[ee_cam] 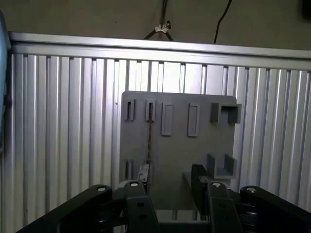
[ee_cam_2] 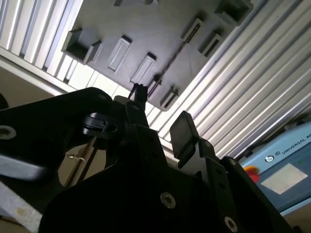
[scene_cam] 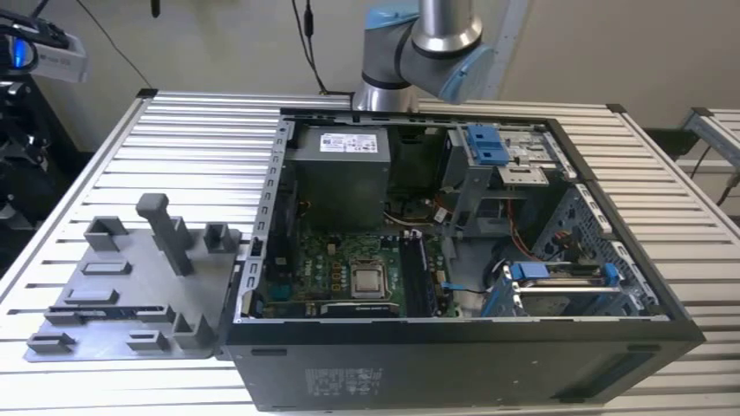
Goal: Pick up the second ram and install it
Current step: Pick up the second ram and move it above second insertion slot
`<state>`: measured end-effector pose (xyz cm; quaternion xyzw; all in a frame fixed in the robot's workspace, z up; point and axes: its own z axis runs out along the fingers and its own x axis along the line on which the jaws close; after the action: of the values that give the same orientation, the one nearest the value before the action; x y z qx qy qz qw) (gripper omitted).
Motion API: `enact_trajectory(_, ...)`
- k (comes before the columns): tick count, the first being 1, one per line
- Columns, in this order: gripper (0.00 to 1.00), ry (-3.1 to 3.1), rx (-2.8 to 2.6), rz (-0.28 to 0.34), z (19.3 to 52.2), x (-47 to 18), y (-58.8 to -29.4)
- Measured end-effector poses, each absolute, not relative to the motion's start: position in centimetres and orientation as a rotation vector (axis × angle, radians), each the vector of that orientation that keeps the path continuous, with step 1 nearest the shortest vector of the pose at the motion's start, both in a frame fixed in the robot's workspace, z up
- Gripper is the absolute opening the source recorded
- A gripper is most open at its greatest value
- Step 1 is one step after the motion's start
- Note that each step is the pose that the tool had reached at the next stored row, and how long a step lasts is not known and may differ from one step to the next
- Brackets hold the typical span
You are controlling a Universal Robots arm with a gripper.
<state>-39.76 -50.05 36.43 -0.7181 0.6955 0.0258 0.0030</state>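
Black and empty, the gripper (ee_cam: pixel 170 190) is held part open in the first wrist view. Beyond it, the second ram (ee_cam: pixel 149 131) is seen seated on edge in the grey holder plate (ee_cam: pixel 177 155), untouched. Pickup and installation are both judged outstanding.

On the worktop (scene_cam: pixel 173 130), the holder plate (scene_cam: pixel 133 299) lies at the exterior view's left, just beside the open computer case (scene_cam: pixel 463 373). The arm (scene_cam: pixel 422 43) rises behind the case. In the first wrist view, the second ram (ee_cam: pixel 149 136) stands edgewise in the plate's slots.
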Motion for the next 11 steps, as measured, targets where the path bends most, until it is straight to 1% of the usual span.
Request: enact_trajectory(11, 0.48, 2.181, -2.251, 0.081, 35.0, -39.8, -50.1)
